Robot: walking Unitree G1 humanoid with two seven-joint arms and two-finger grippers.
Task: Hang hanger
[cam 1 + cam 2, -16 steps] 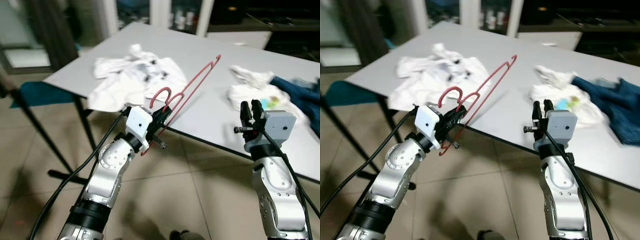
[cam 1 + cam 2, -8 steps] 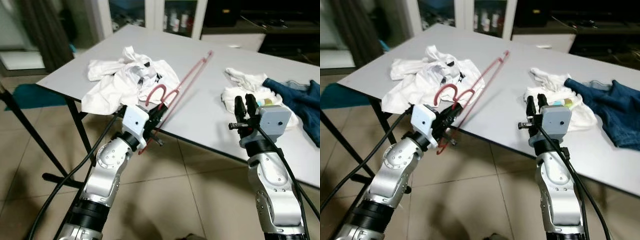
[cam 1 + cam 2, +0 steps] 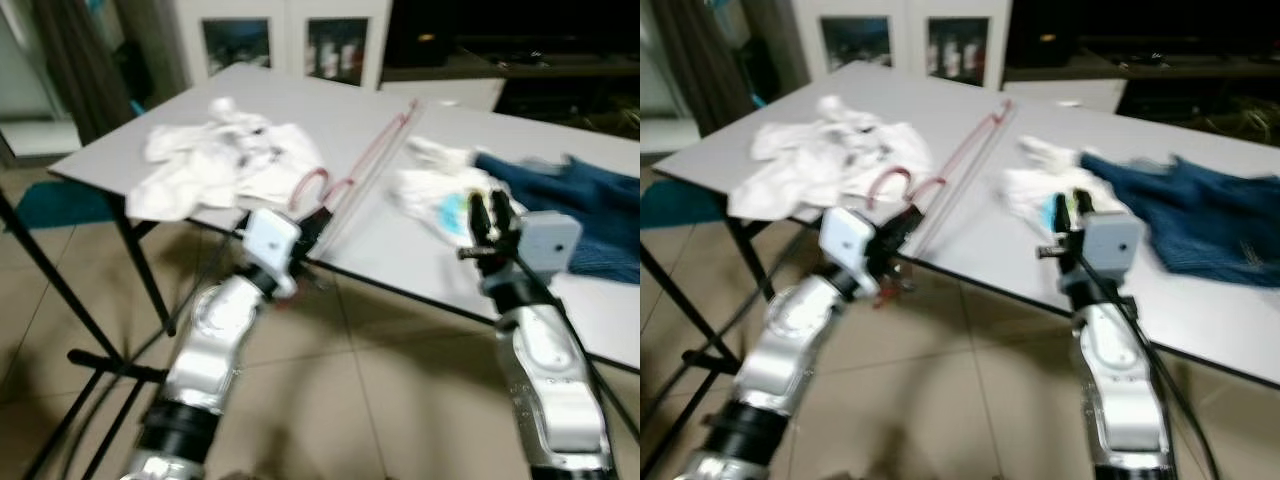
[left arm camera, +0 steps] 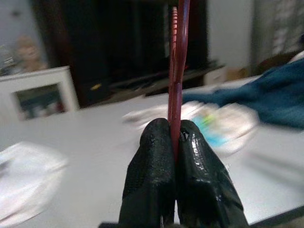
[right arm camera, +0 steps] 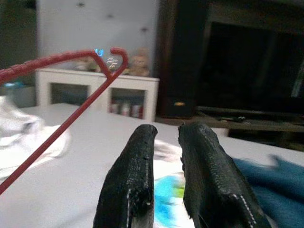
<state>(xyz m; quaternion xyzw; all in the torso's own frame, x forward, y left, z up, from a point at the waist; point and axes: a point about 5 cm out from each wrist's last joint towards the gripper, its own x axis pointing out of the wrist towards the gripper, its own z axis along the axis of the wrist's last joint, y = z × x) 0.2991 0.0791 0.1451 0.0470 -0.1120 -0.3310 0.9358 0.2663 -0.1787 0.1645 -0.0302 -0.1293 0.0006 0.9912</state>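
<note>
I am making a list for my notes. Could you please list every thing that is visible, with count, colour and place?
Hanger: one, red, held over the table's near edge, slanting away over the tabletop.
Table: one, grey, in front of the robot.
White clothes: one pile, on the table's left part.
White cloth: one, with a blue-green patch, mid table.
Blue garment: one, on the table's right part.
Cabinet: one, white, behind the table.
Floor: beige tiles.
Left end effector: black fingers shut on the hanger.
Right end effector: black fingers slightly apart, holding nothing, raised above the table edge.
</note>
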